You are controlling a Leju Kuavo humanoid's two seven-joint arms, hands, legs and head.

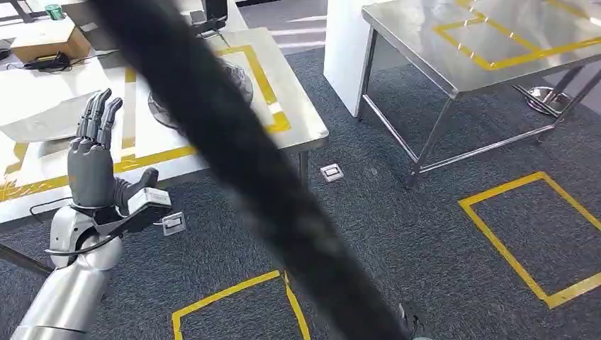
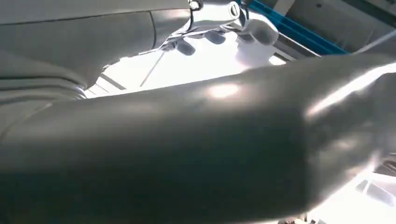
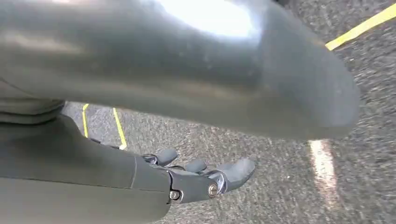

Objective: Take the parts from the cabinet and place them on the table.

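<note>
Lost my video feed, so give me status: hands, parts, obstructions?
Left hand raised, fingers straight, holding nothing. Right hand empty, hanging over grey carpet. No part identifiable; steel table with yellow tape ahead. Blurred black strap crosses head view.

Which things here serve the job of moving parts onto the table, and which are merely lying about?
Job:
- left hand, raised, fingers straight, holding nothing
- right hand, empty above the carpet
- near table with yellow tape

Lying about:
- cardboard box
- green cup
- second steel table
- floor socket
</note>
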